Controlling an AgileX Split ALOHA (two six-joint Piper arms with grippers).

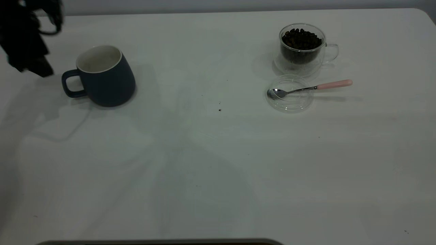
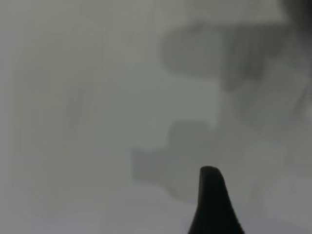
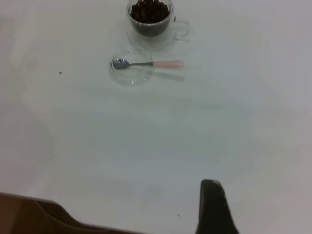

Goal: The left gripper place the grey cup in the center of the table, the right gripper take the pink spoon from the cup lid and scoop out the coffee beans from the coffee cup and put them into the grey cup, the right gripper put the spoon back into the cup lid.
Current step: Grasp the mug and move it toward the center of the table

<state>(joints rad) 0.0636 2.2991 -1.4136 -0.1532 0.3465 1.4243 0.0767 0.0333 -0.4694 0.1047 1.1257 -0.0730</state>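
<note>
We see the grey cup [image 1: 104, 76] upright on the counter [image 1: 218, 163], its handle turned toward the left hand [image 1: 29, 37], which hangs just beside it near the far left edge; whether that hand is open or closed we cannot tell. Bare counter spreads between cup and centre. Well away from the hand, the pink spoon [image 1: 308, 88] rests on the cup lid [image 1: 289, 93], beside the coffee cup [image 1: 302, 47] of coffee beans [image 1: 301, 38]. Only the right wrist view shows a fingertip [image 3: 213, 207] of the right hand; its grip we cannot tell
</note>
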